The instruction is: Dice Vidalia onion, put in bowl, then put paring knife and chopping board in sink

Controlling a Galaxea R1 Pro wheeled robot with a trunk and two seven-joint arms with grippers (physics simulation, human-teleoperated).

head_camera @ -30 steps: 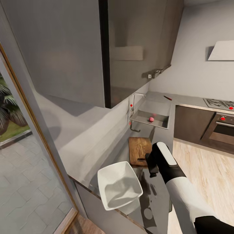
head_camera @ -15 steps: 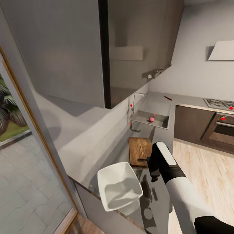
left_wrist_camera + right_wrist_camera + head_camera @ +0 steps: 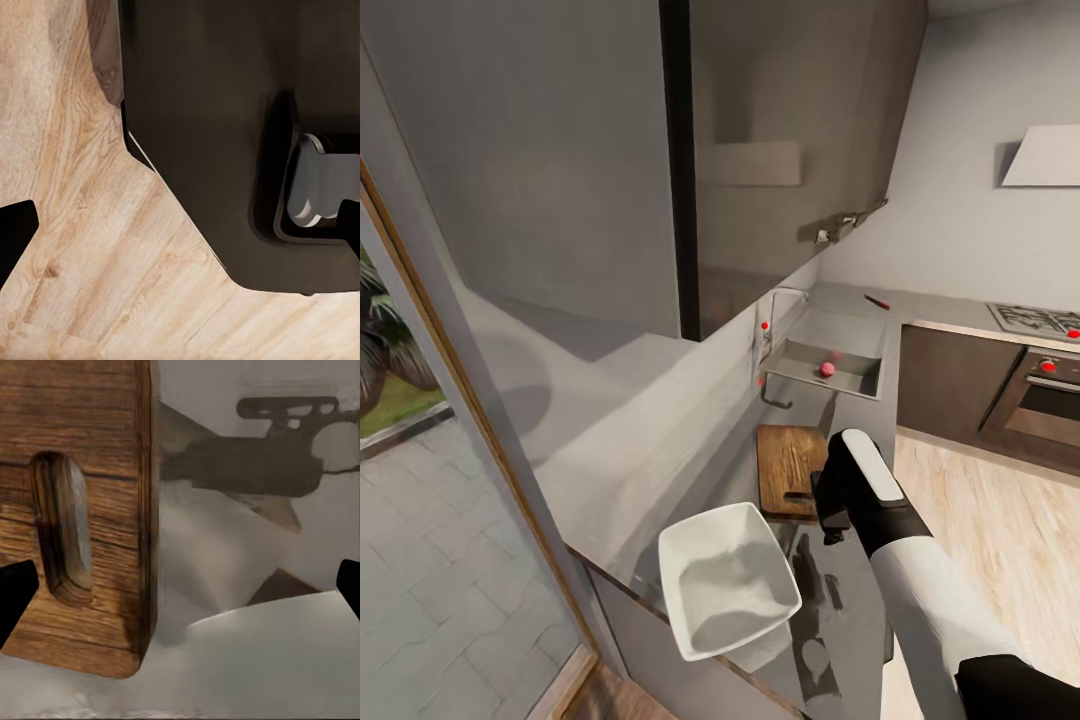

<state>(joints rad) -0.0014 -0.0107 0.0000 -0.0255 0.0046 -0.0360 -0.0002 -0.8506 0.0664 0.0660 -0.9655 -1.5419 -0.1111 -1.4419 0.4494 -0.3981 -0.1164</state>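
The white bowl (image 3: pixel 726 592) stands at the near end of the grey countertop (image 3: pixel 857 418). Just beyond it lies the wooden chopping board (image 3: pixel 788 466), slot end toward the bowl. My right gripper (image 3: pixel 830 515) hovers over that end, open and holding nothing. In the right wrist view the right gripper (image 3: pixel 180 592) has the board's slot (image 3: pixel 64 534) and the bowl's rim (image 3: pixel 285 656) between its spread fingertips. Farther along is the sink (image 3: pixel 852 340) with a small pinkish onion (image 3: pixel 826 369) in the basin. The paring knife (image 3: pixel 876 301) lies on the worktop behind it. My left gripper (image 3: pixel 180 232) is open over the floor.
Grey wall cabinets (image 3: pixel 790 150) hang low over the countertop. A gas hob (image 3: pixel 1036 320) and an oven (image 3: pixel 1050 395) are at the far right. A glass door (image 3: pixel 420 420) stands at the left. Wooden floor (image 3: pixel 1000 540) lies to my right.
The whole picture has shifted a little, so the camera moved. The right gripper has stayed over the board's slot end, and nothing was taken hold of.
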